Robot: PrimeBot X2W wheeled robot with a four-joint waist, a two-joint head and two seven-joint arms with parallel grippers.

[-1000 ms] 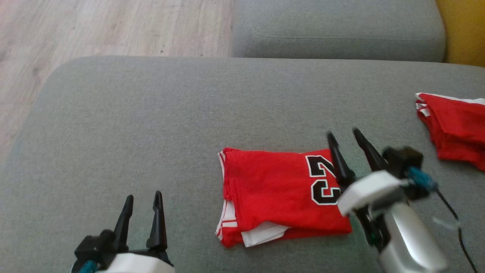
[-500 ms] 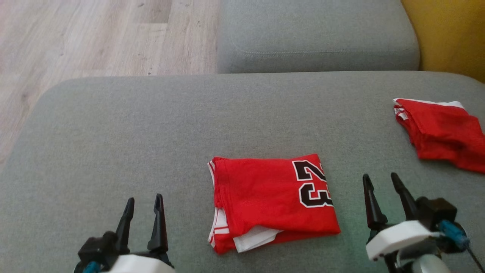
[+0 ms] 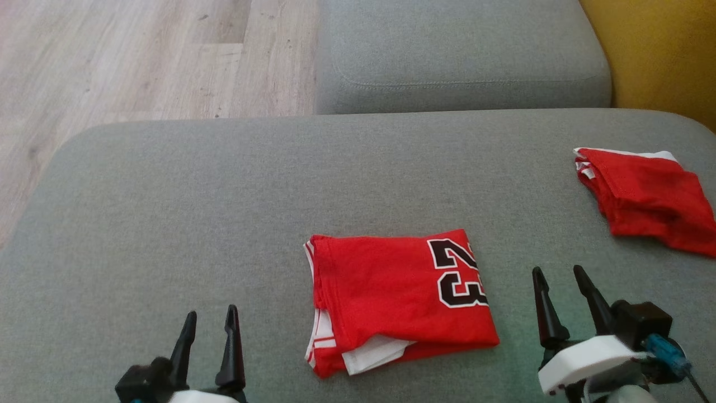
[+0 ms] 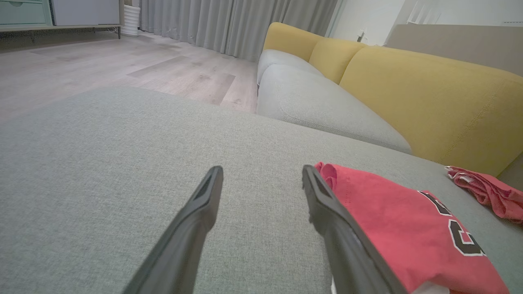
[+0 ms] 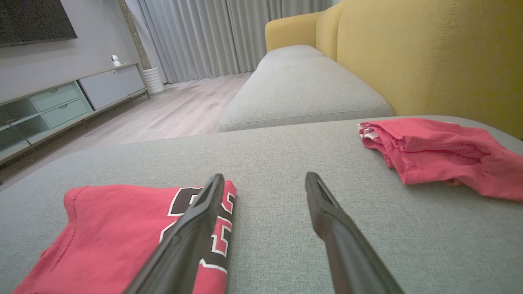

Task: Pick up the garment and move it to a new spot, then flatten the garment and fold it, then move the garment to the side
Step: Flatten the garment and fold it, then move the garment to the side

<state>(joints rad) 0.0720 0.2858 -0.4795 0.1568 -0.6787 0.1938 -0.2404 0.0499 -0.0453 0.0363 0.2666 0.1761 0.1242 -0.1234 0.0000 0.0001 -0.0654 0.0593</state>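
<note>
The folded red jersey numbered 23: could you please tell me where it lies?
In the head view the jersey lies low and central on the grey cushion, between the left gripper and right gripper, touching neither. Another red garment lies farther right.

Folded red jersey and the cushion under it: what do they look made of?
Folded red jersey: probably thin matte synthetic knit; fine dotted texture, soft limp folds, black 23 with white outline. Grey sofa cushion: matte woven upholstery fabric; speckled, grainy weave.
</note>
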